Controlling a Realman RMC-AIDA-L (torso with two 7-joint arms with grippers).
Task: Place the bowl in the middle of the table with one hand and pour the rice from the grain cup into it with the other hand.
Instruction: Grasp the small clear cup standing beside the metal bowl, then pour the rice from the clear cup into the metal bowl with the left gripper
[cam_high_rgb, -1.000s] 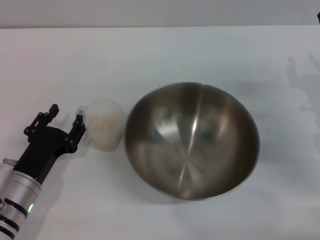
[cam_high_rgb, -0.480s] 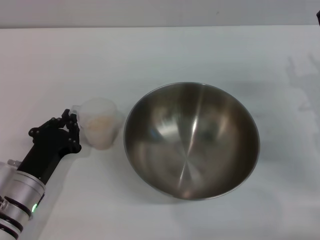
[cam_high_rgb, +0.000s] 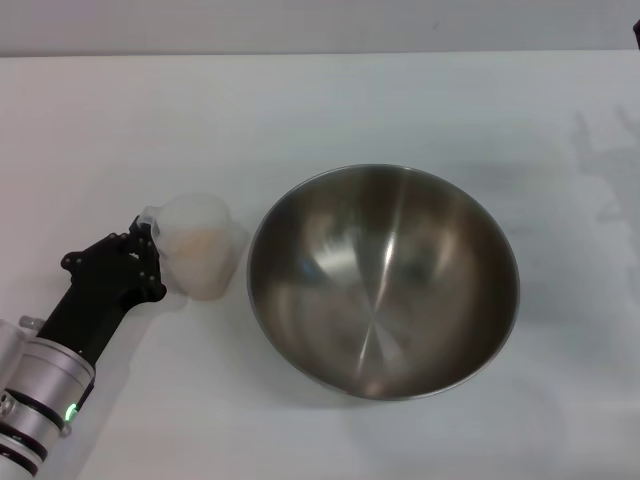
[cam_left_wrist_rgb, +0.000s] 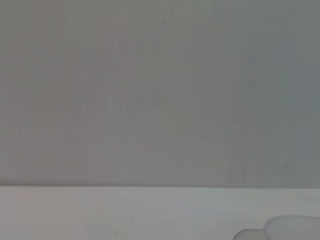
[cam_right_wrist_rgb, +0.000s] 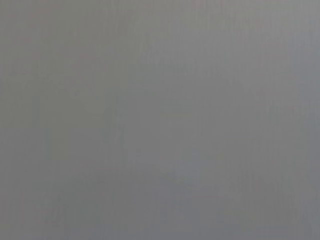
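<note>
The large round stainless-steel bowl is shiny brushed grey inside; the small translucent plastic grain cup holds pale beige rice; the flat tabletop is plain white; the black two-finger left gripper has a silver wrist with a green light.

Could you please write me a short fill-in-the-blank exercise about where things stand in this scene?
1. The grain cup stands on the bowl's ____ side, as the robot sees it.
2. The left tool is shut on the cup's ____.
3. The rice lies inside the ____.
4. The bowl holds ____ rice.

Missing words: left; handle; grain cup; no
</note>
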